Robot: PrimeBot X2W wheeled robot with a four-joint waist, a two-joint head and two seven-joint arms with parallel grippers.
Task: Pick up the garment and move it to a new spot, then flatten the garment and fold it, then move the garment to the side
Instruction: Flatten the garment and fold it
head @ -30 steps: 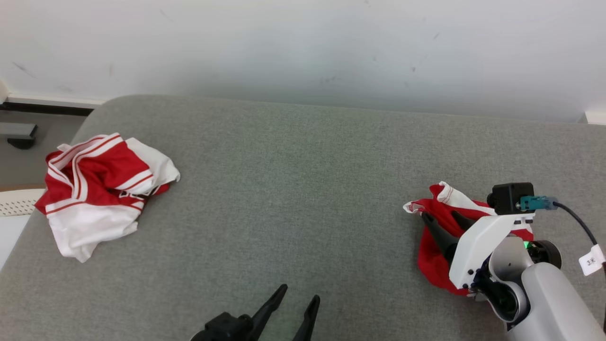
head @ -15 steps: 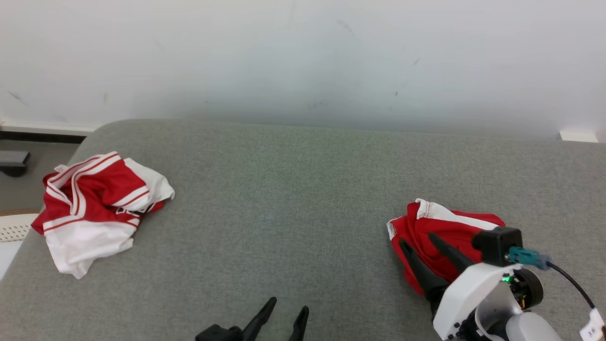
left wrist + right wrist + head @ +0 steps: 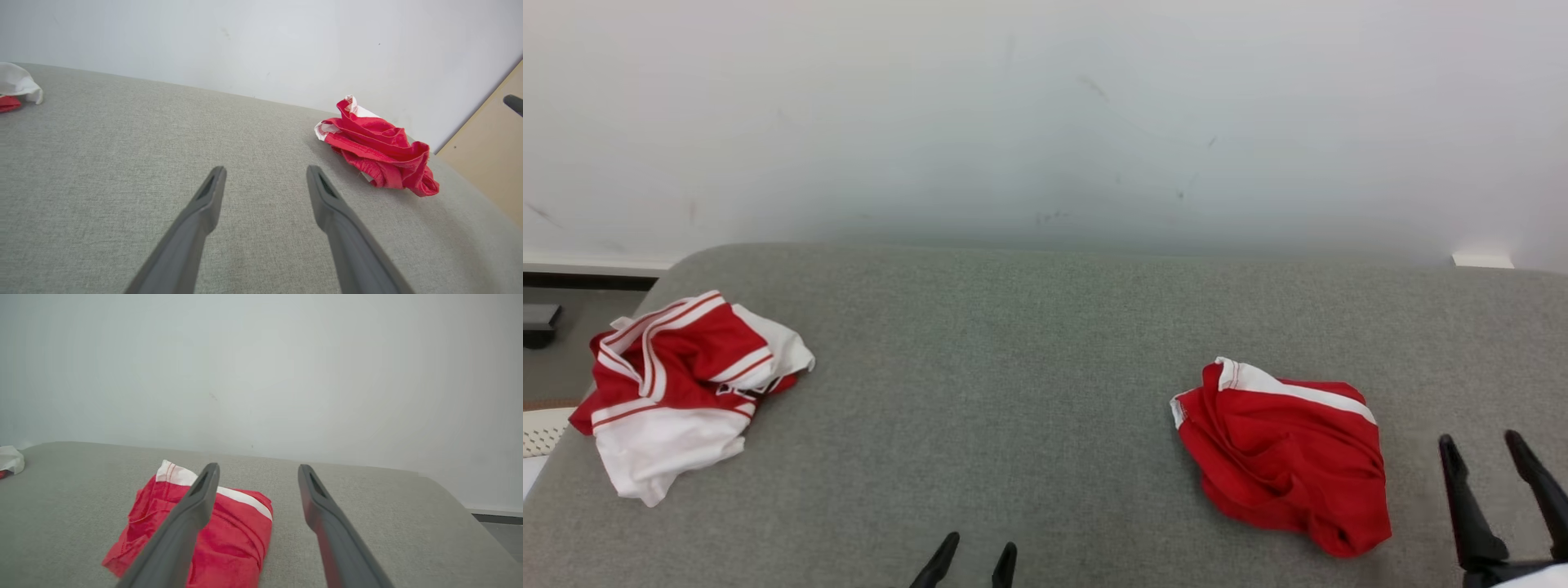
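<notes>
White wall (image 3: 1045,122) across the upper half of the head view, scuffed, nothing on it. Below it the grey cloth-covered table (image 3: 1013,392), rounded at its upper-left corner, bare through the middle. That bare middle reads as the working ground for spreading and folding. Red-and-white garment (image 3: 678,392) at the left edge of the frame: a loose crumpled heap, white folds lowest, near the table's edge. Probably waiting its turn. Red garment (image 3: 1282,465) at lower right: a compact bundle with a white striped band along its upper side, lying on the table well apart from the heap. Its crumpled shape suggests it is still to be flattened and folded. Right pincer (image 3: 1479,438) in the lower-right corner, just beside the bundle and not touching it. Fingers spread, nothing between them: released. Left pincer (image 3: 981,541) at bottom centre, tips just above the lower edge, over bare table. The left wrist view shows it spread wide too, gripping nothing.
</notes>
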